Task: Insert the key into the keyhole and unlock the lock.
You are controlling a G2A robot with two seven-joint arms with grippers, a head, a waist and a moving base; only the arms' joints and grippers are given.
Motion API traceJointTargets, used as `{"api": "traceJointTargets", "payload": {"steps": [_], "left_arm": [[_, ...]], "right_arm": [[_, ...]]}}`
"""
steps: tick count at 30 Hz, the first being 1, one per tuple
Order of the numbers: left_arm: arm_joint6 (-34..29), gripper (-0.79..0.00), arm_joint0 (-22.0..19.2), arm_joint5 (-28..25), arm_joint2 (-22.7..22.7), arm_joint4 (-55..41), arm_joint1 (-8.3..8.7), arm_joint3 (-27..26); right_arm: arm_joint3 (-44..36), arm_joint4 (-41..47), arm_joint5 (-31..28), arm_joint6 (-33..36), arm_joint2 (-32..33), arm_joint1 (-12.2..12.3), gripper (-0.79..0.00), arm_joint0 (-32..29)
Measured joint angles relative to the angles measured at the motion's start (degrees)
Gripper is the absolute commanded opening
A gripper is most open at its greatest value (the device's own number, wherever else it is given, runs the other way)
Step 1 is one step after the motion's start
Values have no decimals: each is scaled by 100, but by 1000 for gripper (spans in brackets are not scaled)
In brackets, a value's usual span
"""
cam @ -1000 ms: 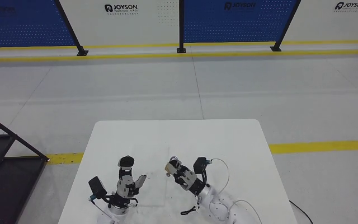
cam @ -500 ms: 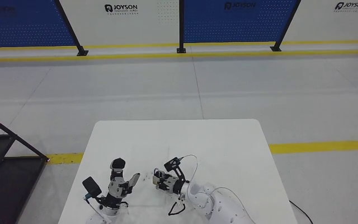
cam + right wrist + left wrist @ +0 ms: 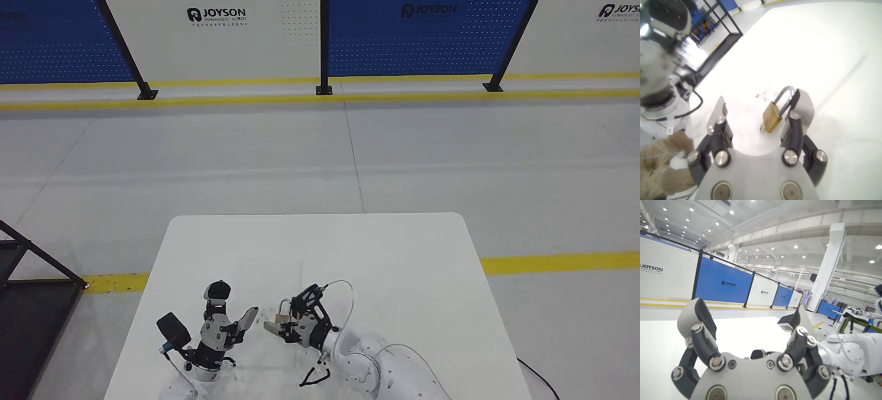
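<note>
- The left gripper (image 3: 748, 308) sits low over the near edge of the white table (image 3: 400, 250). Its jaws are spread wide, with nothing between the ribbed pads (image 3: 705, 317).
- Just beside it, the right gripper (image 3: 761, 96) is also spread wide and clamps nothing.
- The brass lock (image 3: 772, 117) sits between the right gripper's fingers, close against one of them, and its steel shackle (image 3: 785, 95) touches that finger's pad. Whether the lock lies on the table or hangs from the finger cannot be told.
- Both ends of the shackle go into the body.
- A small silvery piece, seemingly the key (image 3: 762, 129), shows at the bottom end of the lock. How deep it sits is not clear.
- From above, the lock (image 3: 272, 322) lies between the two grippers.
- Beyond the table are grey floor and a yellow line (image 3: 560, 263).
- Farthest off stands a fence of blue and white panels (image 3: 420, 35).
</note>
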Motion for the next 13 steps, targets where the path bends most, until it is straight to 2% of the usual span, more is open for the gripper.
{"api": "traceJointTargets", "payload": {"steps": [2, 7, 13], "left_arm": [[30, 0, -3, 34, 5, 7, 0, 7], [90, 0, 4, 121, 16, 24, 2, 15], [178, 0, -4, 143, 51, -31, -2, 57]], "right_arm": [[-117, -137, -23, -179, 83, 49, 0, -93], [-665, -739, -199, -1174, 520, 277, 0, -582], [-1570, -1059, -1154, -2510, 1398, 637, -1, -1508]]}}
